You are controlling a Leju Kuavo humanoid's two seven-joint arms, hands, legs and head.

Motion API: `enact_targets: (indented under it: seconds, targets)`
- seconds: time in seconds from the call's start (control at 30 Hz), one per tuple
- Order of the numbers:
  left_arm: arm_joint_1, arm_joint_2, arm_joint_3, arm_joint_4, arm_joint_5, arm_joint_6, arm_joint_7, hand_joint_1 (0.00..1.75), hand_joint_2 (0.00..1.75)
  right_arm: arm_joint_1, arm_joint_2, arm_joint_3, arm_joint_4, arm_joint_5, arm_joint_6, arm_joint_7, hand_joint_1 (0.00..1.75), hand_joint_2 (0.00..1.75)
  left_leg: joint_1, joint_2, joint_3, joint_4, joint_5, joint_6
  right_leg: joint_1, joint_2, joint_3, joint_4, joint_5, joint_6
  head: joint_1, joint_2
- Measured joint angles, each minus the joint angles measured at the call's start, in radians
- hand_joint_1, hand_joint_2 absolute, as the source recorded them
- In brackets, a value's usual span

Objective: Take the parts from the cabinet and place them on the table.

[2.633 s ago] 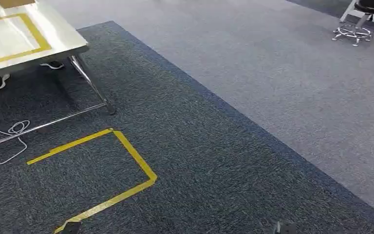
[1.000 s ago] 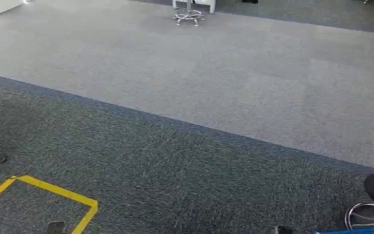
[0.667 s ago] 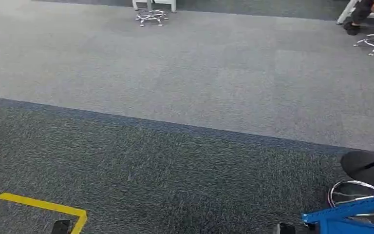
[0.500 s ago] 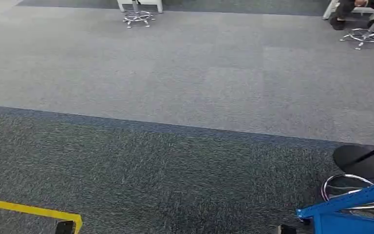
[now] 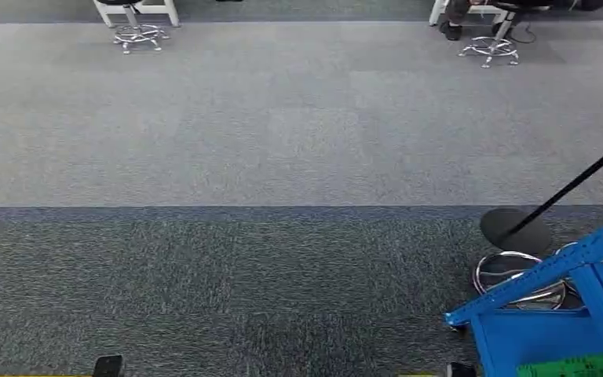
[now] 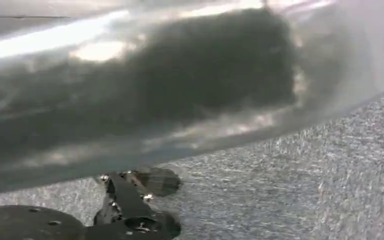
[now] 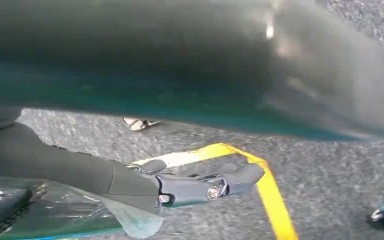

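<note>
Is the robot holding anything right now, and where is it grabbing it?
Right hand: nothing, its fingers lie stretched out above the floor. Left hand: too blurry to tell.

Office-like lab floor, two-tone grey carpet tiles, chrome-based stools, blue metal cabinet

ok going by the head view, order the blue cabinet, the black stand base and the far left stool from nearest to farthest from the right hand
1. blue cabinet, low right, on the side of the right hand
2. black stand base, right, just beyond the cabinet
3. far left stool, top left, across the grey carpet
</note>
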Motion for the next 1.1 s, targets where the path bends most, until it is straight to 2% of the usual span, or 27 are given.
enact_targets:
  seconds: [0.07, 0.1, 0.13, 0.17, 0.2, 0.23, 0.27, 0.3, 0.33, 0.43, 0.47, 0.5, 0.53, 0.6, 0.63, 0.67, 0.7, 0.73, 0.77, 0.8, 0.9, 0.93, 0.97, 1.0, 1.03, 1.07, 1.1]
  targets:
    - [0.006, 0.0, 0.001, 0.0, 0.0, 0.0, 0.0, 0.0, 0.0, -0.007, 0.0, 0.0, 0.0, 0.0, 0.001, 0.0, 0.0, 0.0, -0.004, 0.036, -0.003, 0.001, -0.001, 0.002, -0.004, -0.028, -0.08, 0.168, -0.083, 0.009, 0.0, 0.0]
    - [0.007, 0.0, 0.001, 0.0, 0.0, 0.0, 0.0, 0.0, 0.0, -0.007, 0.0, 0.0, 0.0, 0.0, 0.001, 0.0, 0.0, 0.0, -0.004, 0.052, -0.004, 0.001, -0.002, 0.003, -0.007, -0.03, -0.111, 0.235, -0.106, 0.014, 0.001, 0.0]
    - [0.006, 0.0, 0.002, 0.0, 0.0, 0.0, 0.0, 0.0, 0.0, -0.003, 0.0, 0.0, 0.0, 0.0, 0.001, 0.0, 0.0, 0.0, -0.004, 0.065, -0.003, 0.001, -0.002, 0.002, -0.01, -0.032, -0.121, 0.258, -0.105, 0.017, 0.001, 0.0]
    - [0.005, -0.001, 0.003, 0.0, 0.0, -0.001, 0.0, 0.0, 0.0, 0.0, 0.0, 0.0, 0.0, 0.0, 0.0, 0.0, 0.0, 0.0, -0.004, 0.08, -0.003, 0.001, -0.004, -0.001, -0.013, -0.036, -0.102, 0.228, -0.078, 0.022, 0.001, 0.0]
    - [0.004, -0.001, 0.003, 0.0, -0.005, -0.017, 0.0, 0.0, 0.0, 0.001, -0.001, -0.001, 0.0, 0.0, 0.0, 0.0, 0.0, 0.0, -0.003, 0.092, -0.001, 0.002, -0.006, -0.003, -0.016, -0.044, -0.062, 0.153, -0.038, 0.023, 0.001, 0.0]
    - [0.004, 0.001, 0.002, 0.0, -0.017, -0.048, -0.004, 0.0, 0.0, 0.0, -0.002, -0.001, 0.0, -0.001, 0.0, 0.0, 0.0, 0.0, -0.002, 0.104, 0.001, 0.004, -0.01, -0.008, -0.017, -0.062, -0.006, 0.052, 0.004, 0.024, 0.001, 0.0]
    - [0.005, 0.007, 0.002, 0.0, -0.025, -0.08, -0.01, 0.0, 0.0, -0.002, -0.002, -0.002, 0.0, -0.003, 0.0, -0.002, 0.0, 0.0, -0.002, 0.115, 0.005, 0.009, -0.014, -0.014, -0.017, -0.102, 0.05, -0.041, 0.033, 0.024, 0.002, 0.0]
    - [0.006, 0.016, 0.001, 0.0, -0.034, -0.109, -0.014, 0.0, 0.0, -0.006, -0.002, -0.002, 0.0, -0.003, 0.001, -0.003, 0.0, 0.0, -0.009, 0.122, 0.002, 0.014, -0.021, -0.023, -0.008, -0.115, 0.068, -0.059, 0.02, 0.017, 0.001, 0.0]
    - [0.006, 0.023, -0.002, 0.0, -0.041, -0.124, -0.016, 0.0, 0.0, -0.005, -0.001, -0.003, 0.0, -0.003, 0.002, -0.005, 0.0, 0.0, -0.009, 0.129, 0.004, 0.016, -0.023, -0.028, -0.01, -0.099, 0.064, -0.061, 0.026, 0.004, -0.004, 0.0]
    - [0.002, 0.031, -0.009, 0.0, -0.047, -0.134, -0.017, 0.0, 0.0, 0.001, -0.002, -0.008, 0.001, -0.005, 0.002, -0.005, 0.0, 0.0, -0.005, 0.155, 0.014, 0.015, -0.026, -0.042, -0.008, -0.07, 0.06, -0.06, 0.028, -0.015, -0.002, 0.0]
    - [0.002, 0.033, -0.011, 0.0, -0.051, -0.134, -0.017, 0.0, 0.0, 0.002, -0.002, -0.008, 0.001, -0.006, 0.002, -0.005, 0.0, 0.0, 0.001, 0.127, 0.013, 0.025, -0.041, -0.05, -0.012, -0.06, 0.062, -0.062, 0.032, -0.022, -0.003, 0.0]
    - [0.003, 0.036, -0.013, 0.0, -0.053, -0.134, -0.017, 0.0, 0.0, 0.0, -0.002, -0.009, 0.001, -0.008, 0.002, -0.005, 0.0, 0.0, 0.002, 0.079, -0.002, 0.062, -0.07, -0.051, -0.013, -0.052, 0.062, -0.062, 0.032, -0.028, -0.008, 0.0]
    - [0.005, 0.037, -0.013, 0.0, -0.053, -0.134, -0.017, 0.0, 0.0, -0.002, -0.002, -0.009, 0.001, -0.009, 0.002, -0.005, 0.0, 0.0, 0.002, 0.052, -0.035, 0.137, -0.112, -0.052, -0.013, -0.04, 0.061, -0.062, 0.033, -0.032, -0.01, 0.0]
    - [0.012, 0.037, -0.013, 0.0, -0.058, -0.133, -0.015, 0.0, 0.0, -0.002, -0.002, -0.011, 0.001, -0.01, 0.003, -0.005, 0.0, 0.0, 0.002, 0.034, -0.114, 0.307, -0.177, -0.052, -0.009, -0.012, 0.061, -0.062, 0.033, -0.036, -0.01, 0.0]
    - [0.015, 0.037, -0.013, 0.0, -0.061, -0.132, -0.014, 0.0, 0.0, -0.001, -0.002, -0.013, 0.001, -0.01, 0.003, -0.005, 0.0, 0.0, 0.002, 0.033, -0.136, 0.344, -0.178, -0.05, -0.006, 0.004, 0.062, -0.062, 0.034, -0.036, -0.01, 0.0]
    - [0.017, 0.037, -0.013, 0.0, -0.063, -0.131, -0.014, 0.0, 0.0, 0.001, -0.002, -0.014, 0.001, -0.01, 0.003, -0.006, 0.0, 0.0, 0.002, 0.031, -0.134, 0.331, -0.154, -0.047, -0.004, 0.018, 0.063, -0.062, 0.034, -0.036, -0.01, 0.0]
    - [0.016, 0.038, -0.013, 0.0, -0.064, -0.129, -0.013, 0.0, 0.0, 0.002, -0.002, -0.015, 0.001, -0.01, 0.003, -0.005, 0.0, 0.0, 0.001, 0.028, -0.116, 0.279, -0.112, -0.042, -0.003, 0.033, 0.065, -0.061, 0.034, -0.036, -0.01, 0.0]
    - [0.015, 0.039, -0.013, 0.0, -0.065, -0.129, -0.013, 0.0, 0.0, 0.002, -0.002, -0.015, 0.001, -0.009, 0.003, -0.005, 0.0, 0.0, 0.001, 0.018, -0.081, 0.192, -0.058, -0.035, -0.003, 0.048, 0.067, -0.061, 0.034, -0.036, -0.01, 0.0]
    - [0.015, 0.041, -0.013, 0.0, -0.065, -0.128, -0.012, 0.0, 0.0, 0.002, -0.002, -0.015, 0.002, -0.007, 0.004, -0.005, 0.0, 0.0, 0.001, -0.019, -0.04, 0.093, -0.006, -0.029, -0.004, 0.062, 0.069, -0.061, 0.034, -0.035, -0.01, 0.0]
    - [0.016, 0.043, -0.013, 0.0, -0.066, -0.128, -0.008, 0.0, 0.0, 0.001, -0.001, -0.016, 0.002, -0.003, 0.004, -0.004, 0.0, 0.0, 0.001, -0.071, -0.023, 0.054, -0.008, -0.023, -0.002, 0.071, 0.066, -0.061, 0.036, -0.032, -0.009, 0.0]
    - [0.015, 0.045, -0.013, 0.0, -0.067, -0.128, -0.004, 0.0, 0.0, 0.001, -0.001, -0.016, 0.002, 0.003, 0.003, 0.0, 0.0, 0.0, -0.002, -0.05, -0.021, 0.034, -0.013, -0.023, -0.01, 0.106, 0.047, -0.059, 0.044, -0.014, -0.009, 0.0]
    - [0.015, 0.045, -0.013, 0.0, -0.066, -0.128, -0.003, 0.0, 0.0, 0.004, -0.001, -0.016, 0.002, 0.008, 0.003, 0.003, 0.0, 0.0, -0.003, -0.038, -0.02, 0.029, -0.008, -0.017, -0.01, 0.118, 0.039, -0.064, 0.048, -0.006, -0.009, 0.0]
    - [0.014, 0.043, -0.013, 0.0, -0.064, -0.129, 0.0, 0.0, 0.0, 0.004, -0.001, -0.015, 0.002, 0.012, 0.001, 0.007, 0.0, 0.0, 0.008, -0.019, -0.015, 0.01, 0.001, -0.01, -0.011, 0.115, 0.032, -0.056, 0.042, -0.002, -0.009, 0.0]
    - [0.013, 0.046, -0.013, 0.0, -0.062, -0.129, 0.003, 0.0, 0.0, 0.003, 0.0, -0.015, 0.002, 0.018, -0.002, 0.011, 0.0, 0.0, 0.004, -0.008, -0.012, 0.004, 0.003, -0.006, -0.003, 0.054, 0.018, -0.032, 0.019, 0.0, -0.006, 0.0]
    - [0.014, 0.049, -0.011, 0.0, -0.059, -0.132, 0.005, 0.0, 0.0, -0.004, 0.003, -0.015, 0.003, 0.025, -0.007, 0.021, 0.0, 0.0, 0.003, 0.009, -0.013, 0.002, 0.005, -0.002, -0.003, 0.004, -0.017, 0.037, -0.025, 0.002, 0.003, 0.0]
    - [0.017, 0.053, -0.01, 0.0, -0.053, -0.135, 0.009, 0.0, 0.0, -0.009, 0.003, -0.014, 0.003, 0.032, -0.009, 0.027, 0.0, 0.0, 0.0, 0.026, -0.014, 0.003, 0.005, -0.001, -0.005, -0.018, -0.057, 0.119, -0.065, 0.005, 0.002, 0.0]
    - [0.021, 0.056, -0.008, 0.0, -0.051, -0.14, 0.012, 0.0, 0.0, -0.014, 0.006, -0.012, 0.003, 0.041, -0.011, 0.035, 0.0, 0.0, -0.002, 0.047, -0.014, 0.003, 0.004, 0.0, -0.006, -0.028, -0.093, 0.198, -0.096, 0.009, 0.002, 0.0]
